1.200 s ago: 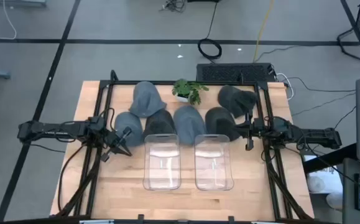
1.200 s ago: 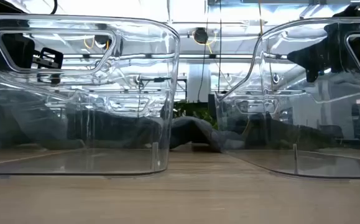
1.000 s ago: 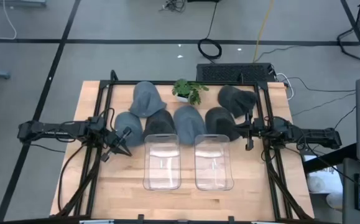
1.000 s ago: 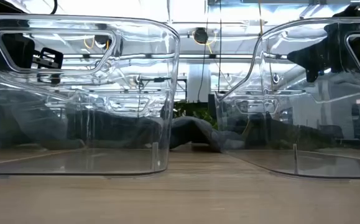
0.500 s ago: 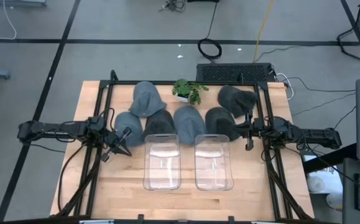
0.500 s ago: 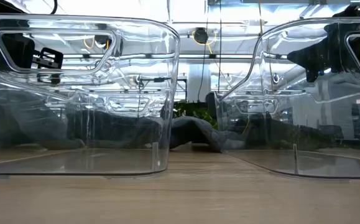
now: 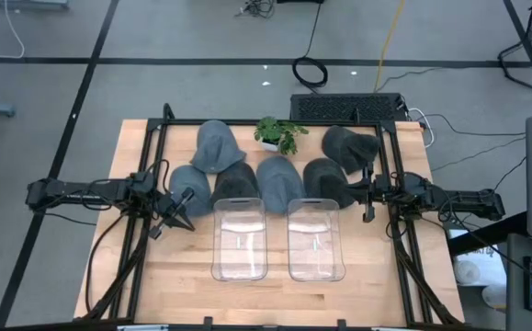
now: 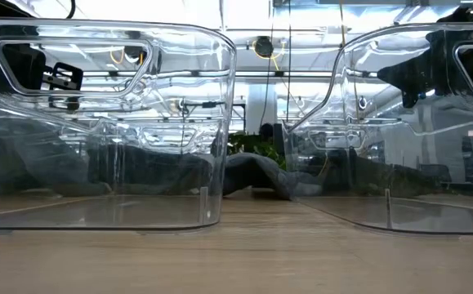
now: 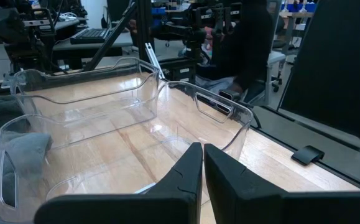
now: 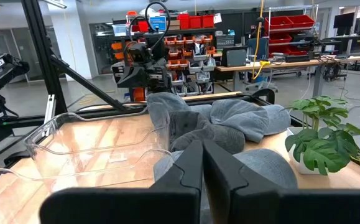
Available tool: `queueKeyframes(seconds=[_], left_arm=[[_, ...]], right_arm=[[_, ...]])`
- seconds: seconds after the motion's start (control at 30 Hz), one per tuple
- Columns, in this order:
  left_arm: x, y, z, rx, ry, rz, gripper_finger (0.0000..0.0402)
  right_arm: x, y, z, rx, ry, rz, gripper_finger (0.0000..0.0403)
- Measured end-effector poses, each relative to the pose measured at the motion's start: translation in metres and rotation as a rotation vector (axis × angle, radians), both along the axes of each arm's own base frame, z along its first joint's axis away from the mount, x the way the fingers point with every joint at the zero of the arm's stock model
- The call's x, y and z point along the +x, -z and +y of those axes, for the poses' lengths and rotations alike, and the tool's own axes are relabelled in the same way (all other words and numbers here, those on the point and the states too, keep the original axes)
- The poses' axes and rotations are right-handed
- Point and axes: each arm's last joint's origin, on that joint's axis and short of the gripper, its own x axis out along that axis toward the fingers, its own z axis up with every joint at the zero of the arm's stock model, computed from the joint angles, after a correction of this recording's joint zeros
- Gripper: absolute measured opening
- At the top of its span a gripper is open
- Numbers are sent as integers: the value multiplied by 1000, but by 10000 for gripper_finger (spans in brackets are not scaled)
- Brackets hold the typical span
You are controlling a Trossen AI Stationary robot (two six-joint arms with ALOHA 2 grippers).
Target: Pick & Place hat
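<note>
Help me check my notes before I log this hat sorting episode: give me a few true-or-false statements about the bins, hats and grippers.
1. Both clear bins hold no hats. True.
2. The left gripper grips a hat. False: it is shut on nothing, beside the light grey hat.
3. A potted plant stands at the table's far edge among the hats. True.
4. The right gripper is wide open. False: it is shut.
5. Only two hats lie on the table. False: six do.

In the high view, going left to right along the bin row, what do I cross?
Left gripper → left bin → right bin → right gripper.
</note>
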Motion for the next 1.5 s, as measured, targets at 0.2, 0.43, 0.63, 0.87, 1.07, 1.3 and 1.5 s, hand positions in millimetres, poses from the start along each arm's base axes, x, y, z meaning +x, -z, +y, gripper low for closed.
queueKeyframes(seconds=[0.2, 0.43, 0.63, 0.87, 1.07, 1.3, 1.5], left_arm=[[0, 0, 0, 0, 0, 0, 26], [0, 0, 0, 0, 0, 0, 26], [0, 0, 0, 0, 0, 1, 26], [0, 0, 0, 0, 0, 0, 26], [0, 0, 0, 0, 0, 0, 26], [0, 0, 0, 0, 0, 0, 26], [0, 0, 0, 0, 1, 0, 26]], right_arm=[[0, 0, 0, 0, 0, 0, 4], [0, 0, 0, 0, 0, 0, 4], [0, 0, 0, 0, 0, 0, 4], [0, 0, 0, 0, 0, 0, 4], [0, 0, 0, 0, 0, 0, 4], [0, 0, 0, 5, 0, -1, 4], [0, -6, 0, 140, -10, -76, 4]])
